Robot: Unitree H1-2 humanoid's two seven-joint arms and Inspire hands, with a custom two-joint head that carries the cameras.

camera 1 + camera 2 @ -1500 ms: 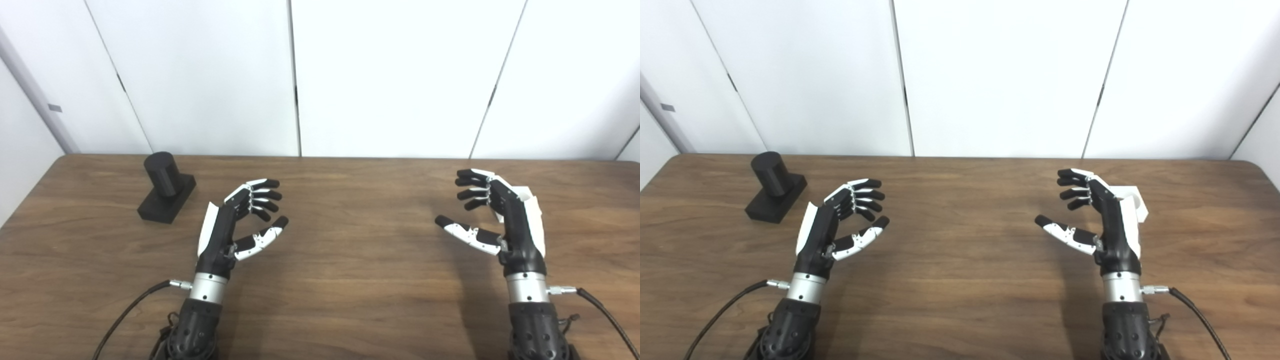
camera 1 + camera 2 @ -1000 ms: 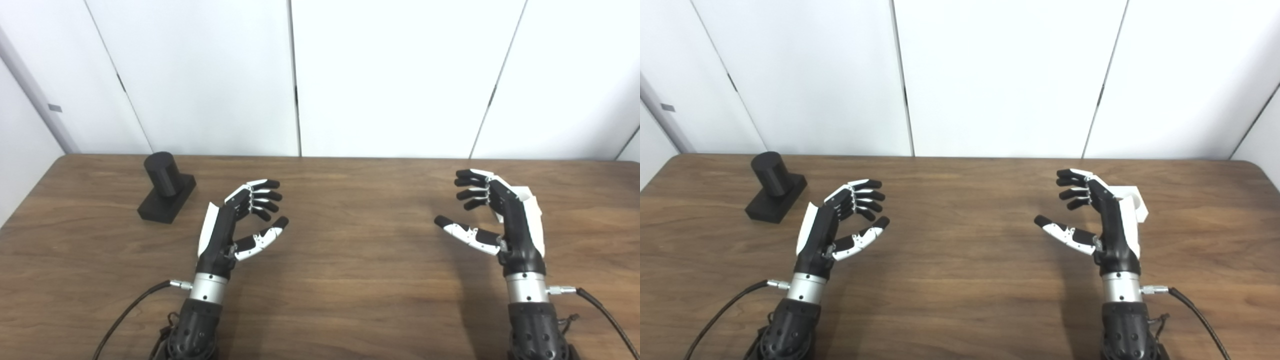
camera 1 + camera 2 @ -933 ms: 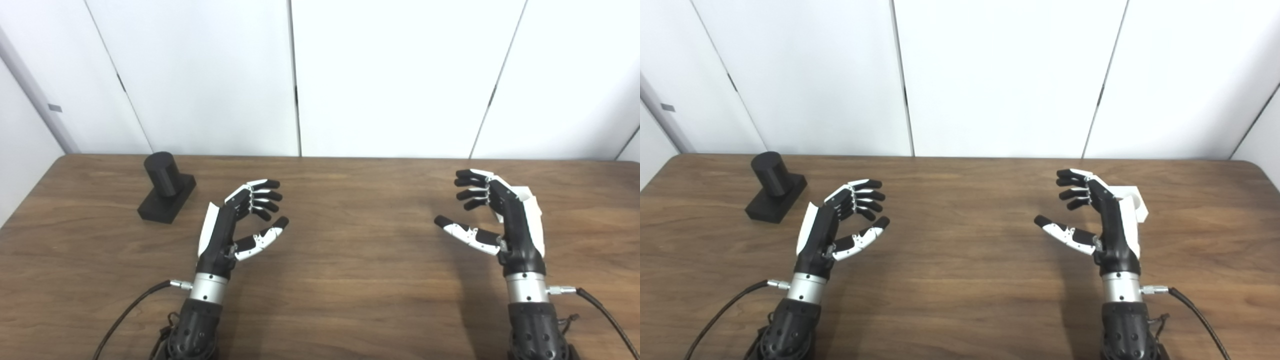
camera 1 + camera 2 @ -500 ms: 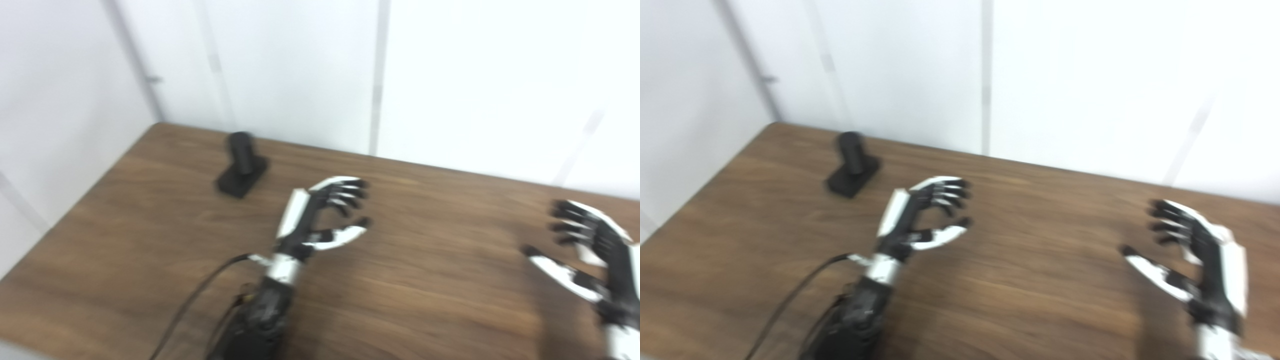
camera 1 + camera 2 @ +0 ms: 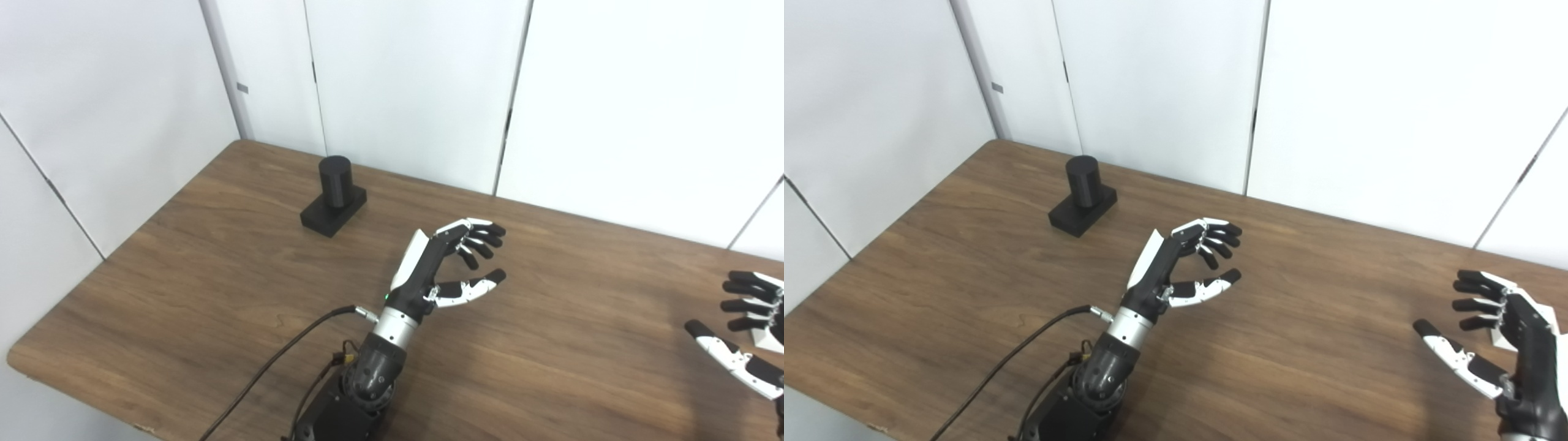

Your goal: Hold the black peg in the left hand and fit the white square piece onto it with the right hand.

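Wooden table (image 5: 202, 294), black peg (image 5: 335, 177) upright, unobstructed

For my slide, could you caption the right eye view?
Both hands, left and right, open above the table; black peg untouched.

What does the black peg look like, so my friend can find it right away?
Look at the brown wooden table and go to its far left corner, near the white wall. There stands the black peg: a short round post upright on a flat black block, well beyond the open left hand. It's the only all-black thing lying there.
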